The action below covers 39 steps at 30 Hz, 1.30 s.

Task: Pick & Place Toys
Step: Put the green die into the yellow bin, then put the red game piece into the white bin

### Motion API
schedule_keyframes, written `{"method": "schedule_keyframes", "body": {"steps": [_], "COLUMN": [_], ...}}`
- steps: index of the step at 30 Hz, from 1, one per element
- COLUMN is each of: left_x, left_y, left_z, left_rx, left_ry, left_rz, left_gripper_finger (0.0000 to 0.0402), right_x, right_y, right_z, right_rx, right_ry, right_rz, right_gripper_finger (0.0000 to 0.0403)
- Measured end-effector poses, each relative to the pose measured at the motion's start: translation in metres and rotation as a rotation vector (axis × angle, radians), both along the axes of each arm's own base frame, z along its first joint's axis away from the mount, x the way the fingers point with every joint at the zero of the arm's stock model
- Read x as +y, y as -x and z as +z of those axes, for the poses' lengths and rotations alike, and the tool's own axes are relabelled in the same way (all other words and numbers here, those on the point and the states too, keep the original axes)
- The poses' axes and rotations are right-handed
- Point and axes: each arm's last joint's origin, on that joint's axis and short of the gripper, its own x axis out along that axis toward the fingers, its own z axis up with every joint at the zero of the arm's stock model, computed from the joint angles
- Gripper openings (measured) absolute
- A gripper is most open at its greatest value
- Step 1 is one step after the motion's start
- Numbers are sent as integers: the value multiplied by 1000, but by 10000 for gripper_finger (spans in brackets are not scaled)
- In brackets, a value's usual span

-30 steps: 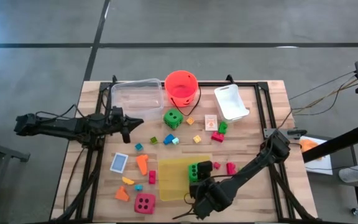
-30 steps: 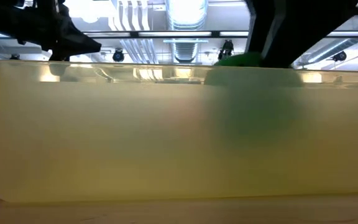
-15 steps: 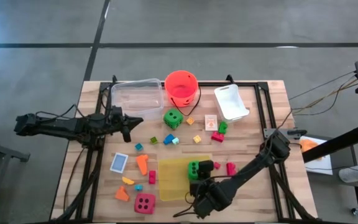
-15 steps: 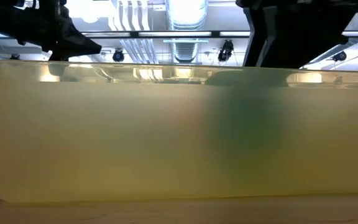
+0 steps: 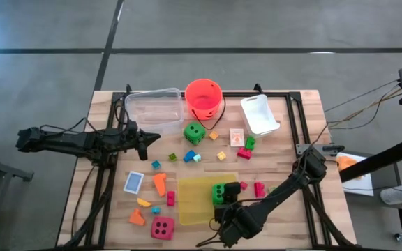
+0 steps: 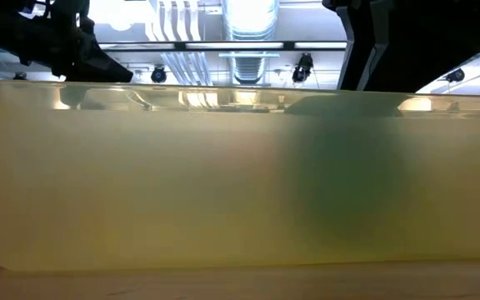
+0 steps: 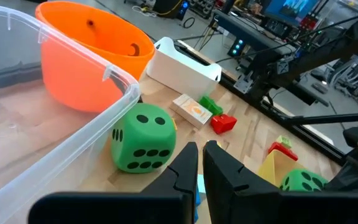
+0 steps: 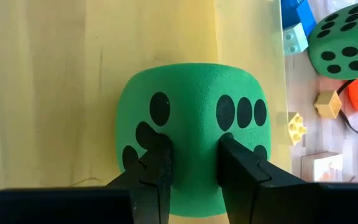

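Observation:
A green foam die (image 8: 194, 118) sits inside the flat yellow tray (image 5: 190, 206), below its rim, with my right gripper (image 8: 194, 146) shut on it. In the low view the die shows only as a green blur (image 6: 340, 167) through the tray wall. A second green die (image 5: 194, 133) rests on the table near the orange-red bucket (image 5: 203, 96). The pink die (image 5: 162, 227) lies at the near edge. Small coloured bricks and two cards lie scattered between them. My left gripper (image 7: 201, 146) hangs shut over the table's left side, touching nothing. My right gripper pinches the green die between its two fingers, one finger (image 8: 157, 168) on each of two neighbouring dotted faces, astride the rounded edge (image 8: 193, 134) between them. The fingers slant down from the table's near side. Whether the die rests on the tray floor I cannot tell.
A clear plastic box (image 5: 153, 104) and a white bin (image 5: 259, 113) stand at the far edge beside the bucket. A blue card (image 5: 134, 182) and orange pieces (image 5: 160, 183) lie left of the tray, and red bricks (image 5: 259, 188) right of it.
My right gripper has sunk a little with the green die. In the low view the die's top stood above the tray's rim a second ago and now lies below it.

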Motion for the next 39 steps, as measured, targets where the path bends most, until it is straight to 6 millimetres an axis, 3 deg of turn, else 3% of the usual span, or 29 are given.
{"method": "schedule_keyframes", "body": {"steps": [6, 15, 27, 39], "left_x": [0, 0, 0, 0], "left_y": [0, 0, 0, 0], "left_z": [0, 0, 0, 0], "left_rx": [0, 0, 0, 0], "left_ry": [-1, -1, -1, -1], "left_rz": [0, 0, 0, 0], "left_gripper_finger": [22, 22, 22, 22], "right_x": [1, 2, 6, 4], "right_y": [-1, -2, -7, -5], "right_z": [-4, -4, 9, 39], "right_rx": [3, -3, -35, -69], "right_ry": [6, -27, -63, -37], "right_rz": [-1, -26, -28, -104], "right_gripper_finger": [92, 203, 320, 343]}}
